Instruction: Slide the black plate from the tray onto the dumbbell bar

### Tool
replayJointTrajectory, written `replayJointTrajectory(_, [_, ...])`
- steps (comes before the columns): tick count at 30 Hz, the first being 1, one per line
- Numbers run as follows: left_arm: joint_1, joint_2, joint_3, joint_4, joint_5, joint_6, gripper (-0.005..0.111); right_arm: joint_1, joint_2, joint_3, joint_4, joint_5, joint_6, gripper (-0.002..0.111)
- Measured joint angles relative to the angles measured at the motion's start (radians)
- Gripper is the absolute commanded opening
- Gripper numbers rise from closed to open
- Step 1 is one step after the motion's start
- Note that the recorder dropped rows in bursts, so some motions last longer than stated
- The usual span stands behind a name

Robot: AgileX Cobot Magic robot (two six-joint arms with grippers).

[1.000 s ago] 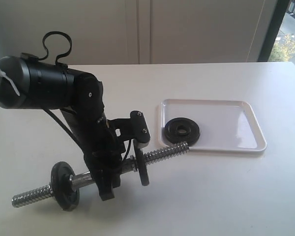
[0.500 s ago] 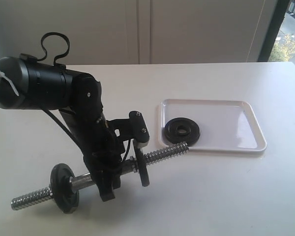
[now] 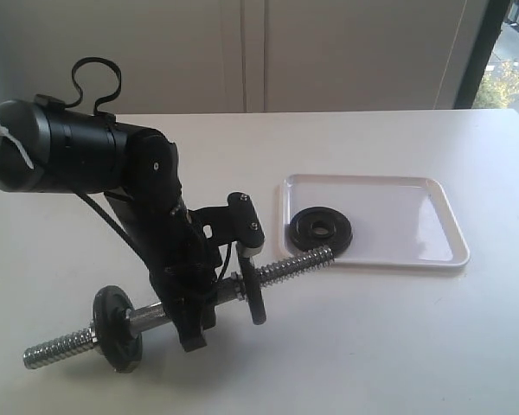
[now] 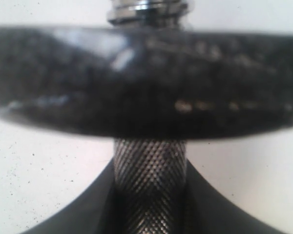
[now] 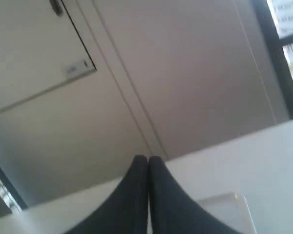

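The black plate (image 3: 321, 230) lies flat at the near left corner of the white tray (image 3: 398, 199). The dumbbell bar (image 3: 290, 264) is held at its middle by my left gripper (image 3: 190, 316), which is shut on it. Its right threaded tip sits at the tray's rim, just in front of the plate. Two black discs ride on the bar, one (image 3: 117, 328) left of the gripper and one (image 3: 254, 298) right of it. The left wrist view shows the knurled bar (image 4: 149, 204) between the jaws of the left gripper (image 4: 149, 170) and a blurred disc (image 4: 146, 83) close ahead. My right gripper (image 5: 147, 160) is shut and empty, away from the objects.
The white table (image 3: 398, 346) stretches around the tray. The left arm's black body (image 3: 78, 147) and its cable stand over the table's left side. A wall with panels lies behind. A tray corner (image 5: 224, 209) shows in the right wrist view.
The bar, held by the left gripper, has stayed in place, its threaded tip still near the black plate. The right gripper has risen and turned, still shut and empty.
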Motion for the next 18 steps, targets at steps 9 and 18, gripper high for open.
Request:
replayJointTrajectory(9, [0.000,0.000,0.000,-0.003,0.000,0.000,0.000,0.000,0.815,-0.705,0.109,0.660,-0.418,0.000])
replayJointTrajectory(18, [0.000,0.000,0.000,-0.003,0.000,0.000,0.000,0.146,1.342,-1.082,0.112,0.884,-0.579,0.000])
